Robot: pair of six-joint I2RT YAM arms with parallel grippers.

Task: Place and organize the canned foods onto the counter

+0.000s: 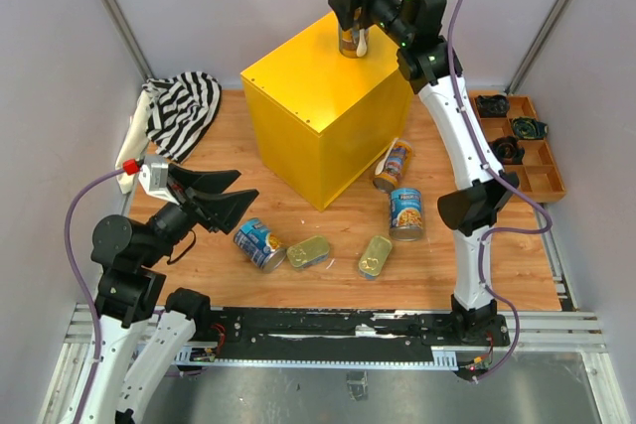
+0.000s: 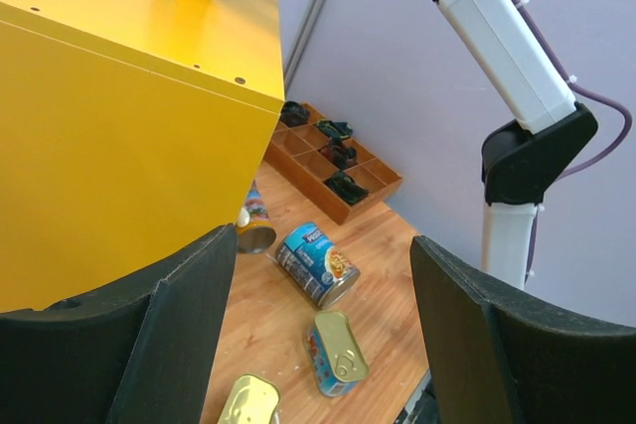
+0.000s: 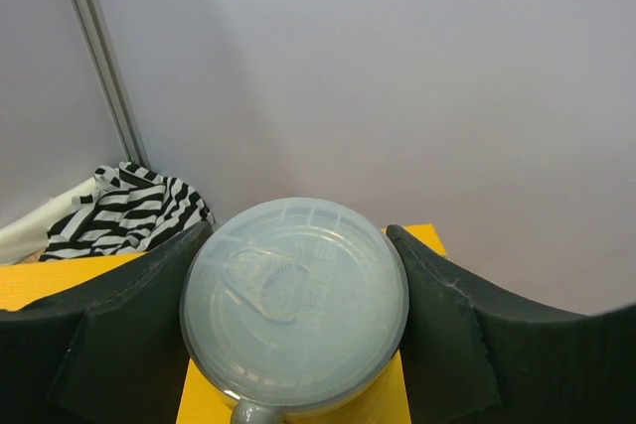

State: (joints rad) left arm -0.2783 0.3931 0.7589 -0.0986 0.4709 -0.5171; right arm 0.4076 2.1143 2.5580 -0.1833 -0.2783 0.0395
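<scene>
Open around one slim can atop the counter, right end effector starts the job; five cans wait on the worktop, left end effector released.

The counter is coloured bright yellow. Blue labels and silver ends are seen on two wide cans, gold on two flat tins. A pale grey-white lid is shown on the slim can. Black-and-white stripes are noted on the cloth. The table is wood-grained orange-brown, the tray brown. The left gripper and right gripper are black.
</scene>
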